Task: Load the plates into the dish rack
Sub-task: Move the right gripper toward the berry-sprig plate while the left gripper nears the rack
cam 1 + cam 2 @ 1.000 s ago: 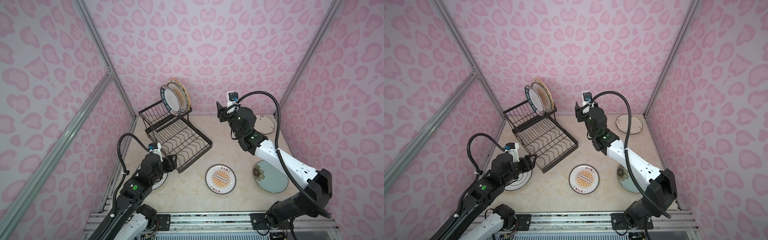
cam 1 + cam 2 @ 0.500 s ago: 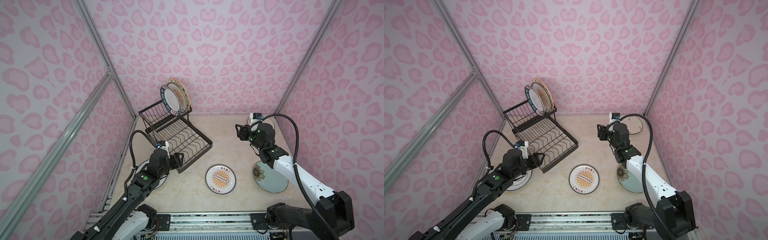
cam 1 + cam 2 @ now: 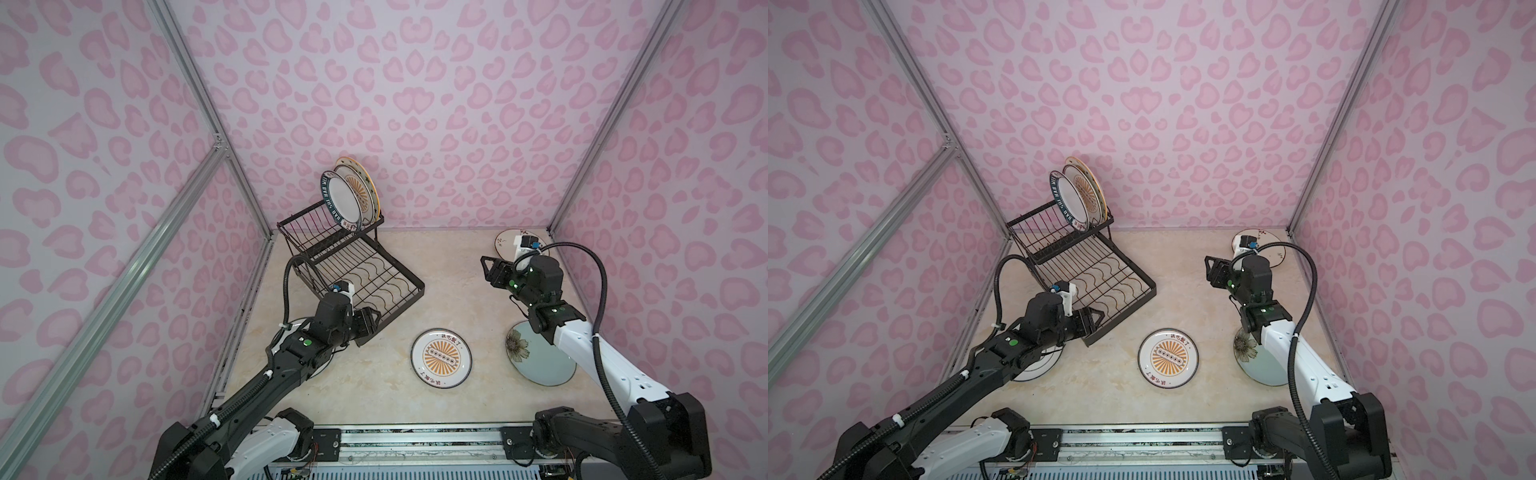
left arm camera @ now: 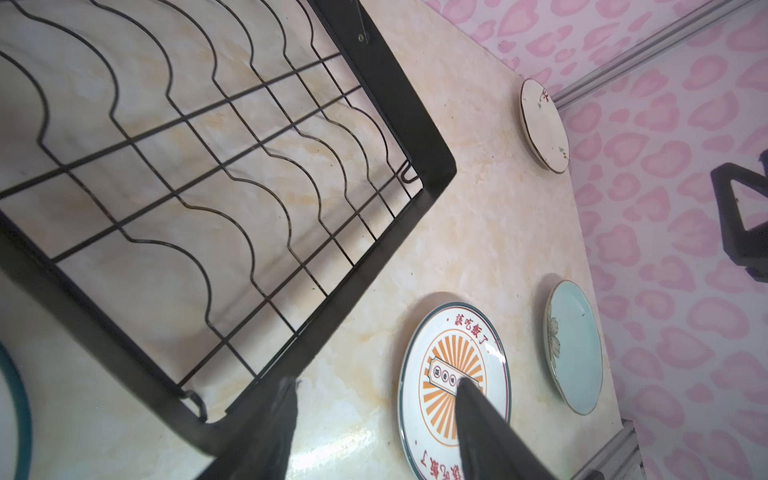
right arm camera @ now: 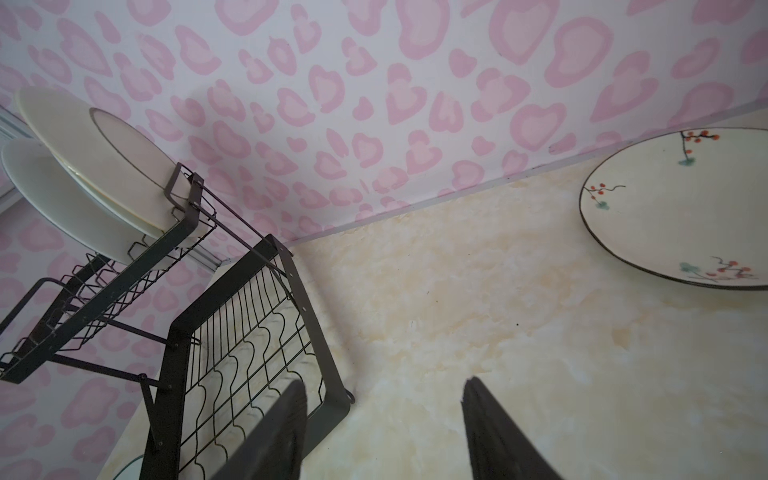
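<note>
Swung back from the dish rack (image 3: 409, 298), the right gripper (image 5: 386, 380) hangs empty, jaws half apart. The left gripper (image 4: 376, 382), likewise parted and empty, hovers above the rack's near corner. Sunburst plate (image 3: 441, 358), blue-green plate (image 4: 575, 349) and floral plate (image 5: 673, 208) lie on the beige table (image 3: 457, 291); three plates (image 3: 345, 201) stand in the raised basket, pink walls (image 3: 415, 104) behind.

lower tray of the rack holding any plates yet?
No, the lower tray is bare wire; the three racked plates stand in the upper basket.
</note>
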